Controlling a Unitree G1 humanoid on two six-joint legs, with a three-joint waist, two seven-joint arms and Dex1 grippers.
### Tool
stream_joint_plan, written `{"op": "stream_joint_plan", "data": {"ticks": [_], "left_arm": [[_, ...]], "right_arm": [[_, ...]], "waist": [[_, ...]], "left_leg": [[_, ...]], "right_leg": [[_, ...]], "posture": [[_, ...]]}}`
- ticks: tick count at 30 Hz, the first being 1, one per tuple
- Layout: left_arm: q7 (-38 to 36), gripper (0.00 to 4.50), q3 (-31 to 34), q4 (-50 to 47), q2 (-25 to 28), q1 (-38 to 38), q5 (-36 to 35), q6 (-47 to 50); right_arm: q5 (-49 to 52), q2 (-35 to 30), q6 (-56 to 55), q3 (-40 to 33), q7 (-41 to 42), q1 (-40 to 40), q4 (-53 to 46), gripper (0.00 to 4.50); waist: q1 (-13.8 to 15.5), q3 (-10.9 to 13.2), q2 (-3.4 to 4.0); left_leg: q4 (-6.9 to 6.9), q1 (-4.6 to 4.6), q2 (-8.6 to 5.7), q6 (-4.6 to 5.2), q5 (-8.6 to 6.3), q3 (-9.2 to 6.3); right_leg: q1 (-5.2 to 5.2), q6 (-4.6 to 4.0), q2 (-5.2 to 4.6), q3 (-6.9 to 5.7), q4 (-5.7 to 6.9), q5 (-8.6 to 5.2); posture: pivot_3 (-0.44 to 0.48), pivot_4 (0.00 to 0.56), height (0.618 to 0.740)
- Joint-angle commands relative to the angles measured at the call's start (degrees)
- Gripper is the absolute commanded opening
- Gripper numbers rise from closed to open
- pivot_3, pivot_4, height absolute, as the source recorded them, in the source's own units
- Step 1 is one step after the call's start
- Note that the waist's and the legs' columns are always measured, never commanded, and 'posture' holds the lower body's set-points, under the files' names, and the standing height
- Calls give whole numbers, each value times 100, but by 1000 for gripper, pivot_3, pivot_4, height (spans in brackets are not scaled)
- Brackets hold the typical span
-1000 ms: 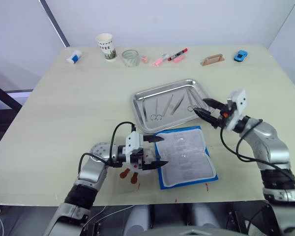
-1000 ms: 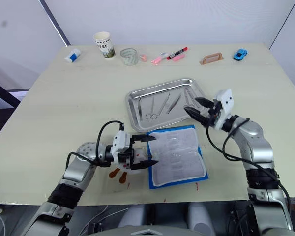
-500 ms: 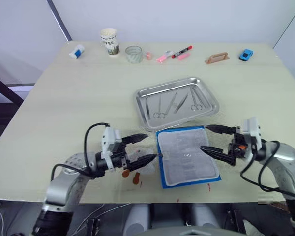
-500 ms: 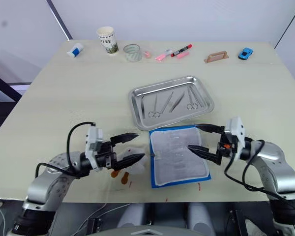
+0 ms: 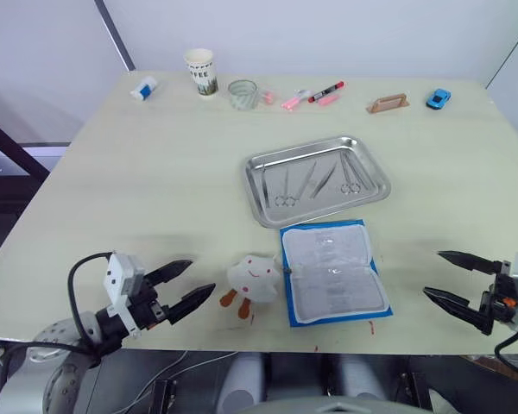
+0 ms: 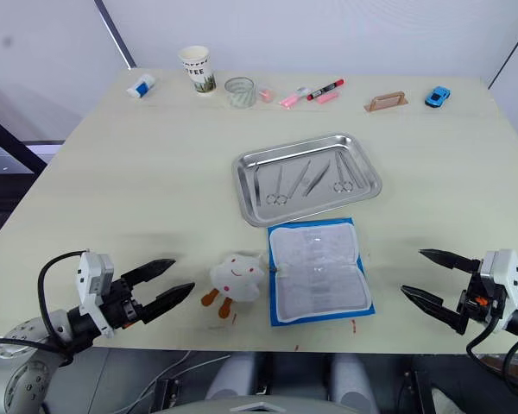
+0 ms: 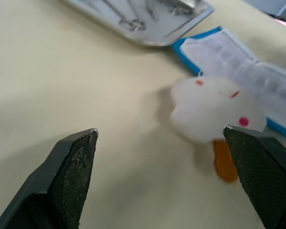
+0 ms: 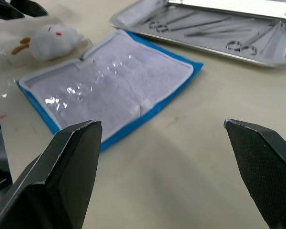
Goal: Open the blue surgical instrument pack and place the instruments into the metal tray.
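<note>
The blue surgical instrument pack [image 5: 335, 272] lies unfolded near the table's front edge, its whitish plastic lining facing up; it also shows in the right wrist view [image 8: 114, 78]. Just behind it sits the metal tray [image 5: 263, 200], with several instruments [image 5: 316, 180] lying inside. My left gripper [image 5: 183, 285] hovers open at the front left, well to the left of the pack, holding nothing. My right gripper [image 5: 453, 278] is open and empty at the front right, beyond the pack's right side.
A white plush toy [image 5: 252, 279] with orange feet lies just left of the pack. Along the far edge stand a paper cup [image 5: 201, 72], a glass [image 5: 243, 93], pink and red markers [image 5: 315, 93], a tan block [image 5: 388, 104], a blue toy car [image 5: 438, 98] and a small white-blue object [image 5: 143, 88].
Both grippers have drawn back from the pack toward the table's front corners, still open. The plush toy that my left gripper was over now lies uncovered. The camera view has shifted.
</note>
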Motion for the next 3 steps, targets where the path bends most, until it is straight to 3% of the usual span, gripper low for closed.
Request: {"op": "stream_joint_plan", "data": {"ticks": [1,3], "left_arm": [[90,4500,253,-105,62,71,-15,-29],[162,4500,234,-183,64,38,-57,86]], "right_arm": [[40,-45,-201,-206,23,32,-39,4490],[26,-46,-219,-156,12,21,-36,4490]], "waist": [[0,0,0],[0,1,1]], "left_leg": [[1,0,0,0,0,0],[4,-2,-2,0,0,3]], "right_leg": [[0,0,-1,0,0,0],[0,1,-8,1,0,1]], "posture": [[0,150,740],[0,150,740]]}}
